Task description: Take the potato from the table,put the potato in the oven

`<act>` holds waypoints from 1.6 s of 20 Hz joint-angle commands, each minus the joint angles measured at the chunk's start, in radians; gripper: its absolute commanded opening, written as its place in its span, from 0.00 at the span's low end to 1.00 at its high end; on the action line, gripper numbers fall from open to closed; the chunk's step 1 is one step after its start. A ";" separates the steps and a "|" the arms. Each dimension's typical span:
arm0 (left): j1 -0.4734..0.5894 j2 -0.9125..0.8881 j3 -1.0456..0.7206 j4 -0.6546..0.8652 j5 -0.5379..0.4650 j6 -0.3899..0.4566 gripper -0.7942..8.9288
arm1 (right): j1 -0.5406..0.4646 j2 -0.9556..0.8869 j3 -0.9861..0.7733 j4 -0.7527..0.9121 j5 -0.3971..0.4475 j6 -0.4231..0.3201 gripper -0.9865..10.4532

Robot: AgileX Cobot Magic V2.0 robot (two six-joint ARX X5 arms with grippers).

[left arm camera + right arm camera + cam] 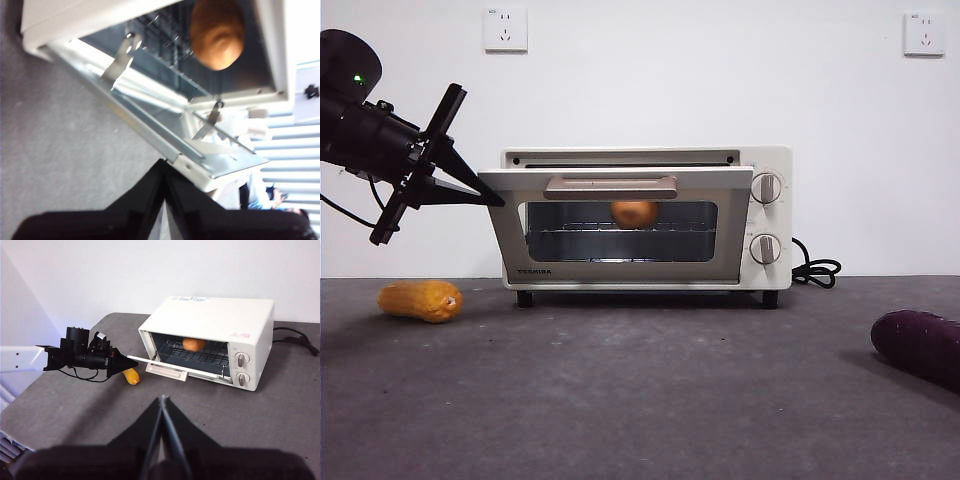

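Observation:
The potato (634,213) (217,32) (193,344), round and orange-brown, lies on the wire rack inside the cream oven (760,160) (215,315). The oven's glass door (620,240) (150,120) hangs partly open. My left gripper (490,197) (164,167) (131,361) is shut and empty, its tip against the door's left corner. My right gripper (162,402) is also shut and empty, held high over the table (640,400), well in front of the oven.
A bumpy yellow-orange vegetable (420,300) (131,376) lies on the table left of the oven, below the left arm. A dark purple vegetable (920,345) lies at the near right. The black cord (817,270) coils behind the oven's right side.

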 commanded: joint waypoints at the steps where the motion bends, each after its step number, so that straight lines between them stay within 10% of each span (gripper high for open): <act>1: 0.004 0.000 -0.003 0.055 0.002 -0.066 0.08 | 0.001 -0.004 -0.007 -0.024 -0.003 0.007 0.08; 21: 0.004 0.000 0.051 0.307 -0.206 -0.233 0.08 | 0.001 -0.004 -0.008 -0.024 -0.003 0.003 0.08; 32: -0.002 -0.003 0.085 0.270 -0.009 -0.206 0.08 | 0.001 -0.002 -0.022 -0.024 0.010 -0.005 0.09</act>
